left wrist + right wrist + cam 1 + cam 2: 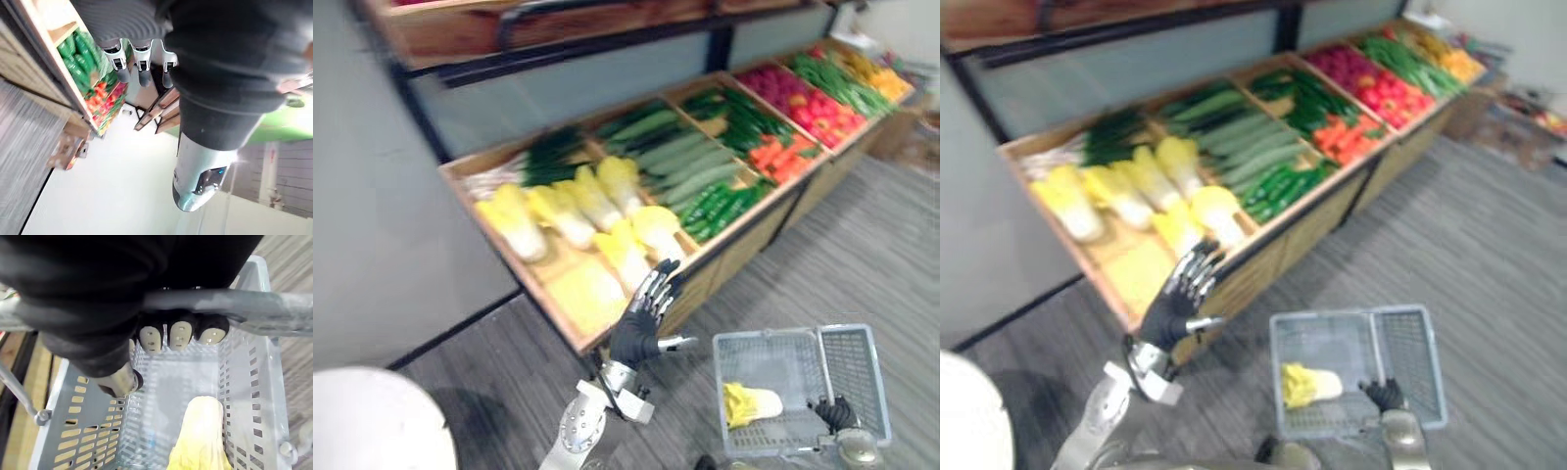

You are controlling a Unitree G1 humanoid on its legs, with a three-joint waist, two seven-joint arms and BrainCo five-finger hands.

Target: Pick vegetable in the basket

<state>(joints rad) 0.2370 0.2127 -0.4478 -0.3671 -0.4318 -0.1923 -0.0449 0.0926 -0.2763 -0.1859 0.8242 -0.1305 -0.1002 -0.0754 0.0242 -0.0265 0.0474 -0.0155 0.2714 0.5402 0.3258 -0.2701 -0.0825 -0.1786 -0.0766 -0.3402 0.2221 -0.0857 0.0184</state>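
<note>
At the left end of the wooden stand (754, 240), pale yellow cabbages (592, 201) lie in their own compartment, with cucumbers (685, 162) and carrots (778, 157) in the compartments further right. Just in front of the stand's rim the left hand (641, 323) is raised with its fingers straight and spread, holding nothing. To its right a grey basket (764, 338) hangs low over the floor with one cabbage (749, 403) lying on its bottom. The right hand (832, 413) has its fingers (178, 335) curled round the basket's handle (254, 313).

The step in hand is probably a turn or move of the whole body with the basket. To pick another cabbage well, the left hand should go forward over the rim to the nearest head, the one closest to the front edge, rather than stretch to those at the back. The fingers and thumb should close round the thick middle, not the loose leaf tips. The head should then be lifted clear of the rim before it swings right. The right hand should hold the basket level so the open space beside the cabbage already inside faces the drop.

By count: about six cabbages in the compartment, though blur makes that uncertain, one basket, one cabbage in it, and two hands.
</note>
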